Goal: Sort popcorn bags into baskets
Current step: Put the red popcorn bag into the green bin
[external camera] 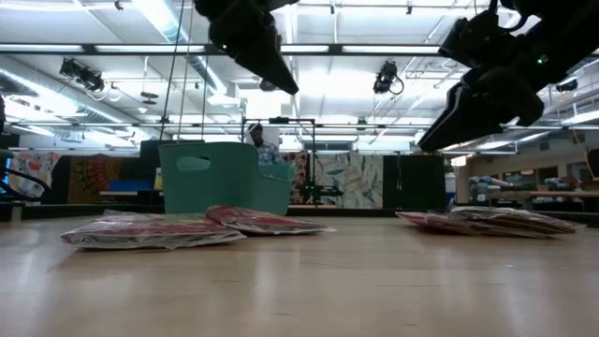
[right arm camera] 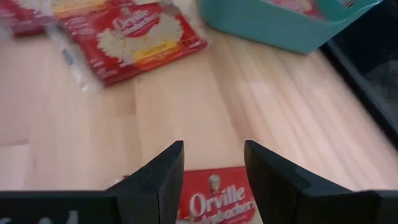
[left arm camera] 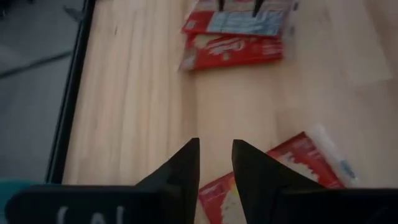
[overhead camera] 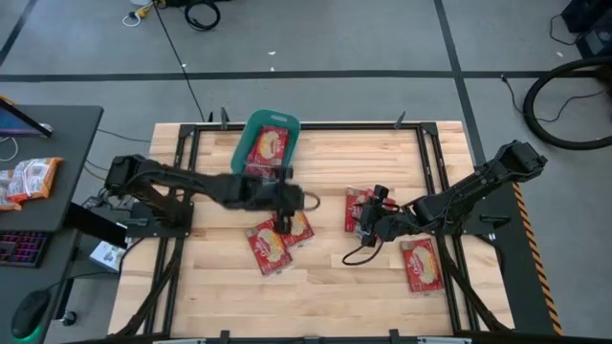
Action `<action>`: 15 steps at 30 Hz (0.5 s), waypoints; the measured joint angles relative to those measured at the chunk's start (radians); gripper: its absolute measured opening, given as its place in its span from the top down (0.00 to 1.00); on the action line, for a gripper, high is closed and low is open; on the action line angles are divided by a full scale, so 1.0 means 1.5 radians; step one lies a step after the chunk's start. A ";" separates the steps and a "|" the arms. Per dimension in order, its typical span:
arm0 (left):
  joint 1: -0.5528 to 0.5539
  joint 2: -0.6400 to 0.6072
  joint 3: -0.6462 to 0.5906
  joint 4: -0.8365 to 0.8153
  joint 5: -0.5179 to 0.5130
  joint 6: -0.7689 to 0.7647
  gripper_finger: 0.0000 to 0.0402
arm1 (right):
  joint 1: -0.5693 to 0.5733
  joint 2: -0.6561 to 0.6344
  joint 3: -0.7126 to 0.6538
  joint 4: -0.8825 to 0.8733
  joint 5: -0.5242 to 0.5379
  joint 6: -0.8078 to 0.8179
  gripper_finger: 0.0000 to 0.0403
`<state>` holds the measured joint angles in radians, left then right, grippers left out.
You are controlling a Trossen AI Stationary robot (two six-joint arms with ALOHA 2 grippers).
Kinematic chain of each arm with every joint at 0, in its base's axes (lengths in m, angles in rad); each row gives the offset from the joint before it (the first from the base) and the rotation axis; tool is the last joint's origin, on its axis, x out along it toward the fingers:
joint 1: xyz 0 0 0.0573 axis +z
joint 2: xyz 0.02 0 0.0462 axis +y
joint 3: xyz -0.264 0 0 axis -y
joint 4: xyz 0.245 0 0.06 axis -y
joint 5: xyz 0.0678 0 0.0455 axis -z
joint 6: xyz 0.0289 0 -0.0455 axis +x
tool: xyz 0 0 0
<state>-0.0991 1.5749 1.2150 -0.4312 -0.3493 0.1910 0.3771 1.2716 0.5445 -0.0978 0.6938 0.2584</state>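
Because the teal basket (overhead camera: 270, 141) sits at the table's far edge with a red popcorn bag (overhead camera: 267, 148) already inside, you still have loose bags to carry there. Your left gripper (overhead camera: 284, 222) hangs over the two overlapping bags (overhead camera: 279, 241) mid-table, fingers nearly together and holding nothing. Your right gripper (overhead camera: 368, 226), fingers apart and empty, hovers above the bags right of centre (overhead camera: 360, 206), apparently lined up for a pick. One more bag (overhead camera: 422, 265) lies near right.

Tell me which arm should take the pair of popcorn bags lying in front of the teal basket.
Left. The left gripper hangs nearly closed right above that pair of popcorn bags, and the basket sits on its side of the table. The right gripper is open over a different bag, farther from the basket.
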 joint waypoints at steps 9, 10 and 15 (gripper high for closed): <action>-0.061 0.000 -0.123 0.207 -0.029 0.041 0.78 | -0.029 0.020 0.106 -0.241 -0.148 0.057 0.57; -0.062 0.000 -0.137 0.226 -0.028 0.044 0.78 | -0.029 0.031 0.123 -0.276 -0.157 0.061 0.57; -0.064 -0.016 -0.213 0.298 -0.031 0.062 0.78 | -0.031 0.114 0.200 -0.435 -0.203 0.045 0.57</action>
<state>-0.1944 1.5510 0.8954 0.0151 -0.3965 0.2842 0.3313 1.4427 0.8445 -0.7504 0.3886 0.3255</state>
